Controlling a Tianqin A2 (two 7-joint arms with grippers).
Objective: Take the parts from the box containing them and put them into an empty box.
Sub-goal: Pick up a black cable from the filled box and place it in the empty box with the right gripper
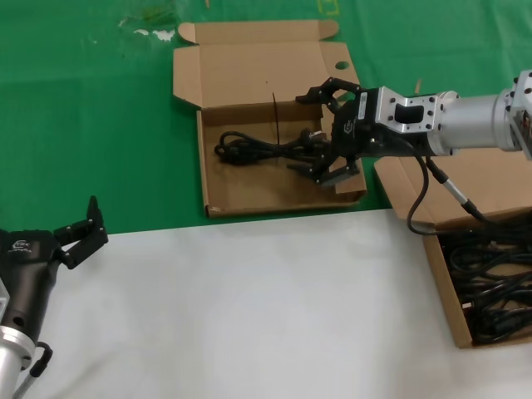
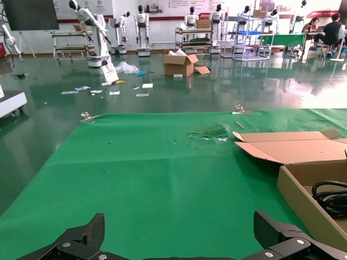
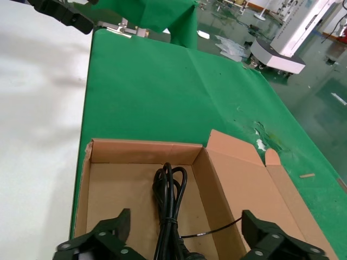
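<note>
The box with a round hole in its lid ear (image 1: 249,83) lies open on the green cloth. One coiled black power cord (image 1: 258,148) lies inside it. My right gripper (image 1: 309,133) hovers open over the cord's plug end, fingers wide on either side and not touching it. In the right wrist view the cord (image 3: 169,195) runs between the fingers of the right gripper (image 3: 184,233). The plain box (image 1: 445,287) at the right edge holds a pile of black cords (image 1: 495,278). My left gripper (image 1: 79,233) is parked open at the lower left, and the left gripper (image 2: 179,225) holds nothing.
White table surface (image 1: 249,316) covers the near half and green cloth (image 1: 100,125) the far half. The holed box's lid (image 3: 255,184) lies flat behind it. My right arm (image 1: 465,120) crosses above the plain box's lid. A thin black wire (image 1: 274,108) sticks up inside the holed box.
</note>
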